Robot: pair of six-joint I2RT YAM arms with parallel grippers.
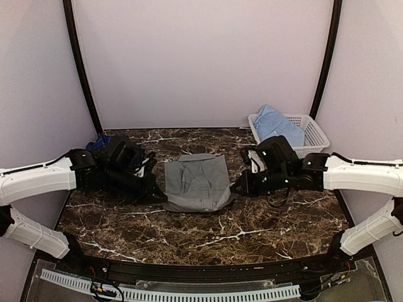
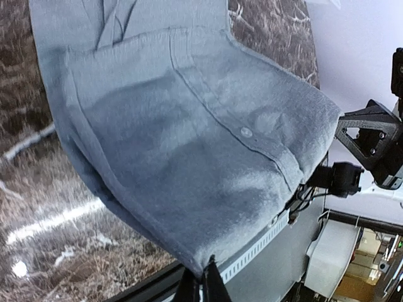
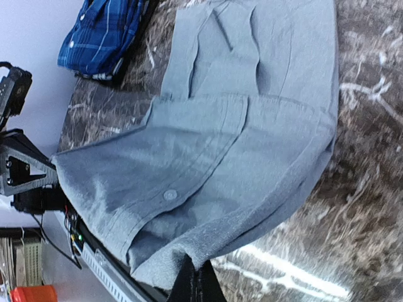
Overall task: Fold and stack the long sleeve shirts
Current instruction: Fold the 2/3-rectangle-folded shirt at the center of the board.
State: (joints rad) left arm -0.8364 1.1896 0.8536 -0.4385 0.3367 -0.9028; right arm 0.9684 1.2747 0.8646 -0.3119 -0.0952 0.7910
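The grey shirt (image 1: pixel 196 182) lies folded in the middle of the marble table. My left gripper (image 1: pixel 158 195) is shut on its near left corner (image 2: pixel 195 258) and my right gripper (image 1: pixel 235 189) is shut on its near right corner (image 3: pixel 189 251); both hold the near edge lifted. The grey shirt fills both wrist views (image 2: pixel 189 145) (image 3: pixel 239 145). The navy plaid shirt (image 3: pixel 101 31) lies at the far left, mostly hidden behind my left arm in the top view (image 1: pixel 97 145). The light blue shirt (image 1: pixel 276 124) sits in the white basket.
The white lattice basket (image 1: pixel 308 129) stands at the back right corner. The table's front edge carries a black rail and a white slotted cable duct (image 1: pixel 176 290). Dark curved posts (image 1: pixel 82 69) stand at both back corners.
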